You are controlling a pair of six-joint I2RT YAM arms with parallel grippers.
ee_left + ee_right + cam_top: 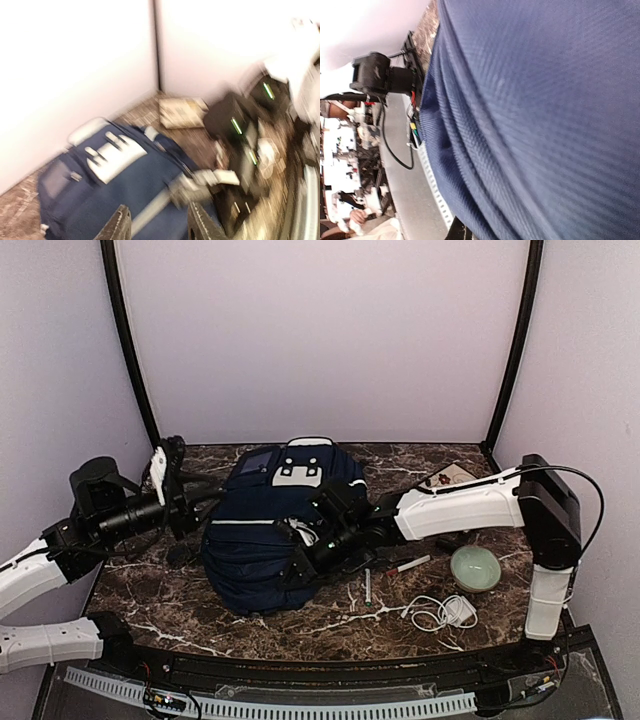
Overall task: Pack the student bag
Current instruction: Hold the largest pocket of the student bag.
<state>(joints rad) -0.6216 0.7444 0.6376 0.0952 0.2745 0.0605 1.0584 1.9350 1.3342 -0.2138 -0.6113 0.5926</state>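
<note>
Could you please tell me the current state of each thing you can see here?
student bag: lying on the table, zip state unclear
left tool: open, beside the bag
right tool: pressed against the bag's fabric, open or shut cannot be told
green bowl: upright, empty
white cable: loosely coiled on the table
marker: lying flat on the table

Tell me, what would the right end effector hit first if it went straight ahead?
The bag. The right end effector points right at its blue cloth, which fills the wrist view, so it seems very close or even touching, though depth is hard to judge.
</note>
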